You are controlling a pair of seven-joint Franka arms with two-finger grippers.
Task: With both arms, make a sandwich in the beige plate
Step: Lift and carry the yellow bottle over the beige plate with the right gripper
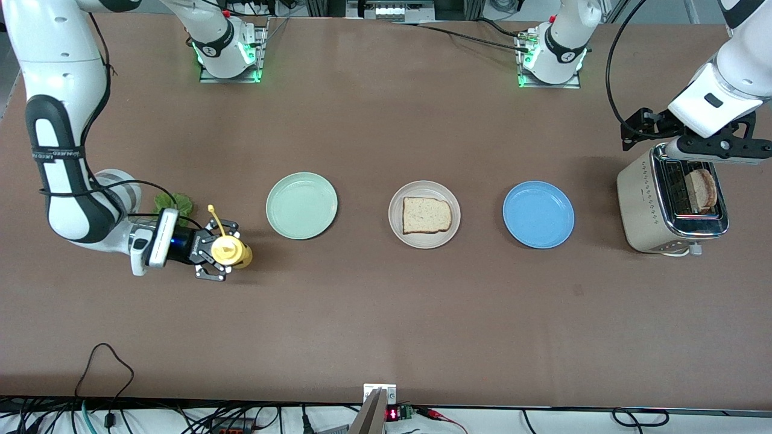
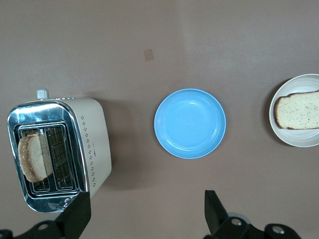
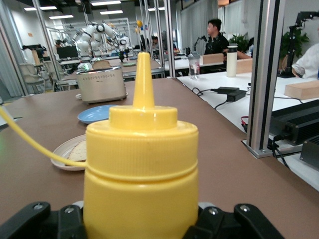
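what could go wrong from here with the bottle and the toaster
The right gripper is carrying the yellow bottle; a tight squeeze could squirt sauce on the table, or a loose one tip it. The lettuce lies beside that arm's wrist and could get swept. The left gripper hangs open over the toaster; it could knock the toaster while reaching for the slice.

room: lab – ceiling strip lights | white desks | aluminium post

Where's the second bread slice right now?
Standing in a slot of the toaster at the left arm's end: the second bread slice, under the open left end effector.
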